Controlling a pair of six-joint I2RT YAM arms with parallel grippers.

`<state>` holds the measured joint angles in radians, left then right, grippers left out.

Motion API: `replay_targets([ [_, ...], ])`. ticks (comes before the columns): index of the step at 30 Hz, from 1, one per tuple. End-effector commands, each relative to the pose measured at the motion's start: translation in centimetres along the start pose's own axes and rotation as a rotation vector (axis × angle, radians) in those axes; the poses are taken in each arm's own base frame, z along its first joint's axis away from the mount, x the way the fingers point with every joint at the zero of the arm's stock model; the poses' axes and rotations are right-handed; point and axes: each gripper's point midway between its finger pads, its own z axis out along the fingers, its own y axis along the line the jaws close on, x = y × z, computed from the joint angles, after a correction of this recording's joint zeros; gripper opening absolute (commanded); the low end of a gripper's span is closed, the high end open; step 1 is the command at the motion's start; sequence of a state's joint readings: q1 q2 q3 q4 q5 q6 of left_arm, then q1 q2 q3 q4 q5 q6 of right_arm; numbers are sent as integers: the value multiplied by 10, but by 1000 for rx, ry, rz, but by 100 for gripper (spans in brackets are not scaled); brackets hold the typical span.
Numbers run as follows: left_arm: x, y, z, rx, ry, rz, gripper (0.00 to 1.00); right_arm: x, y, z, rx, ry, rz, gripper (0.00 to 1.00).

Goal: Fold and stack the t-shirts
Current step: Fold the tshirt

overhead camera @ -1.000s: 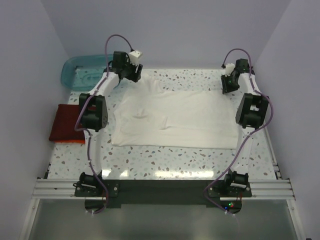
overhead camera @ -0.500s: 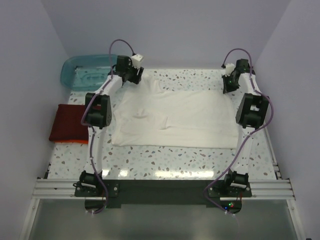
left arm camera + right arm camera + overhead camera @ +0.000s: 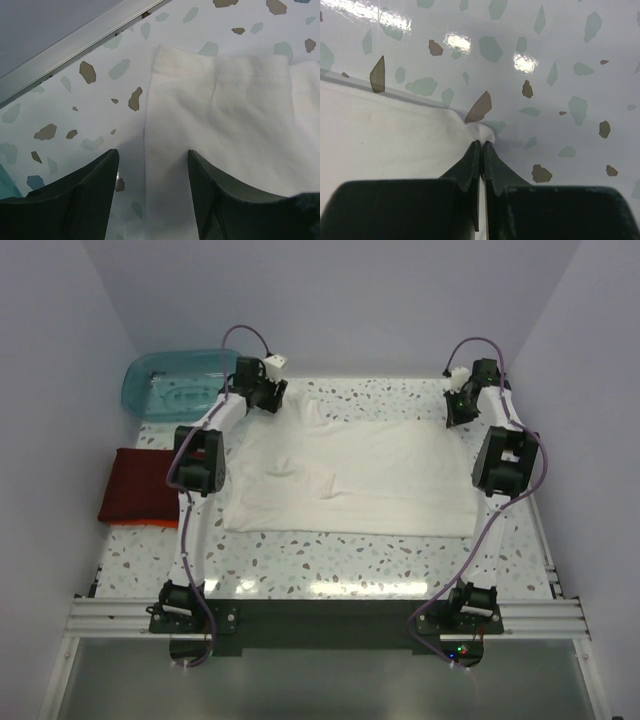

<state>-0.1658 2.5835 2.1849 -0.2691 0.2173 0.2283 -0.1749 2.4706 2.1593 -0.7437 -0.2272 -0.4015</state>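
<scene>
The cream-white t-shirt (image 3: 350, 475) lies spread flat on the speckled table. My left gripper (image 3: 268, 402) is at the shirt's far left corner. In the left wrist view the left gripper (image 3: 152, 156) is open, its jaws straddling the edge of the white sleeve (image 3: 225, 110), one over bare table and one over cloth. My right gripper (image 3: 456, 416) is at the far right corner. In the right wrist view the right gripper (image 3: 481, 144) is shut, pinching the shirt's corner (image 3: 395, 145). The dark red folded shirt (image 3: 135, 485) lies at the left edge, with a thin orange edge (image 3: 135, 524) under it.
A translucent teal tub (image 3: 175, 383) stands at the back left, just beyond the left gripper. A metal rail (image 3: 80, 42) runs along the table's far edge. Walls close in on the left, right and back.
My left gripper has shifted down toward the shirt's far left corner. The right arm and the shirt have not visibly moved.
</scene>
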Motion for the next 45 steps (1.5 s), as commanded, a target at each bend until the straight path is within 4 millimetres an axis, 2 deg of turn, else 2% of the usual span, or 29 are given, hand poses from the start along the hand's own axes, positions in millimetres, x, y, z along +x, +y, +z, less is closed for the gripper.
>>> replay_targets([
  [1,-15,0,7,16,-53,42,61,24,1,-7,-4,85,13,0],
  [5,-13,-8,10,66,-55,64,44,23,2,-12,-6,82,16,0],
  [9,-16,-15,9,111,-65,74,35,22,2,-18,-4,75,10,0],
  [12,-20,-19,8,148,-81,66,24,20,4,-22,-6,70,4,0],
  [16,-39,-14,-6,175,-139,32,1,15,6,-30,-11,52,0,0],
  [17,-48,-11,-10,166,-173,35,0,14,7,-32,-12,49,-2,0],
  [18,-64,-8,-21,156,-208,43,0,10,6,-38,-4,35,-7,0],
  [19,-59,-8,-23,159,-208,38,0,8,5,-40,2,28,-8,0],
  [21,-77,-8,-37,155,-260,52,0,3,3,-45,15,10,-15,0],
  [25,-94,-4,-51,138,-295,70,0,-7,-1,-56,43,-28,-22,0],
  [29,-91,0,-52,115,-280,67,0,-14,-7,-56,74,-48,-16,0],
  [36,-79,-2,-47,112,-253,43,16,-31,-15,-57,127,-118,-1,0],
  [38,-76,0,-43,100,-244,37,24,-36,-17,-57,140,-121,-9,0],
  [39,-72,2,-38,93,-236,32,26,-32,-17,-50,137,-104,-12,0],
  [40,-70,4,-36,86,-230,28,33,-33,-16,-49,137,-99,-22,3],
  [43,-65,5,-30,85,-214,17,41,-31,-17,-42,145,-75,-21,35],
  [44,-63,4,-29,85,-211,16,43,-34,-18,-42,152,-84,-16,51],
  [45,-64,3,-28,88,-213,17,44,-34,-18,-38,151,-81,-4,54],
])
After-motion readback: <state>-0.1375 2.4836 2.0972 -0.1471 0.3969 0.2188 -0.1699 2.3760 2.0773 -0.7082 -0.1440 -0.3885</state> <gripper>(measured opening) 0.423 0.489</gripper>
